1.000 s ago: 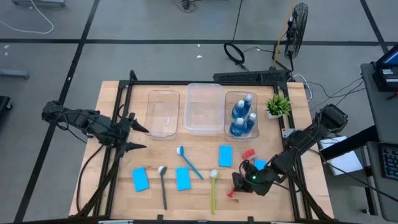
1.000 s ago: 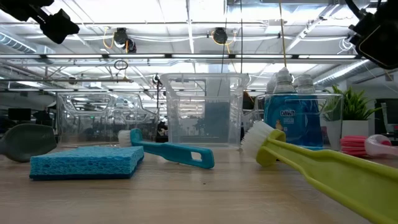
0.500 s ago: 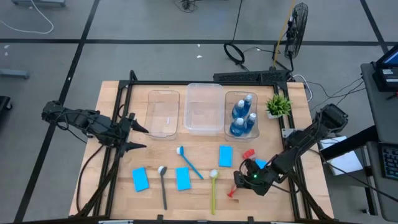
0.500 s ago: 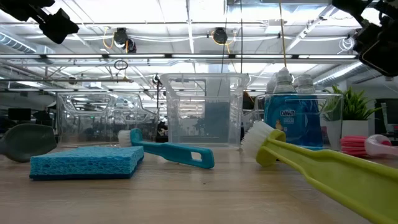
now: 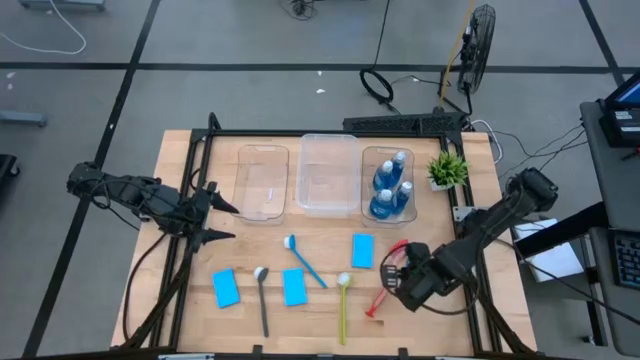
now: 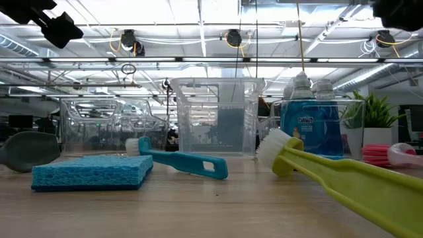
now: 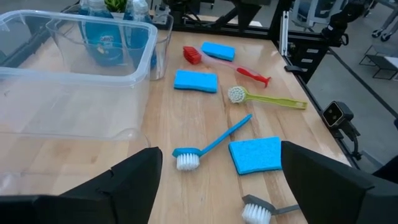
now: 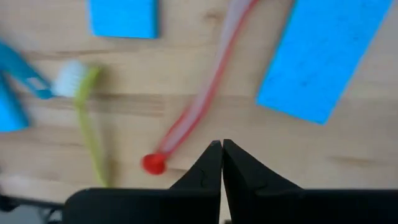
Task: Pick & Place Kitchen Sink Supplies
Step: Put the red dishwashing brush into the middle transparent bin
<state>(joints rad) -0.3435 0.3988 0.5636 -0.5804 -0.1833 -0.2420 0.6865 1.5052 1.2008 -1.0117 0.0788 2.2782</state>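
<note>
Right end effector pressed together, empty, above red brush; blue sponge just beside; left end effector spread, near clear tub

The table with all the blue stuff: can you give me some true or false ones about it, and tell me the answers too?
1. The blue bottles stand inside a clear tub. True.
2. The right gripper is holding the red brush. False: its fingers are shut on nothing, and the red brush lies on the table.
3. The left gripper is open. True.
4. The yellow-green brush is inside the middle tub. False: it lies on the table, and that tub looks empty.
5. A small green plant stands beside the tub with the bottles. True.
</note>
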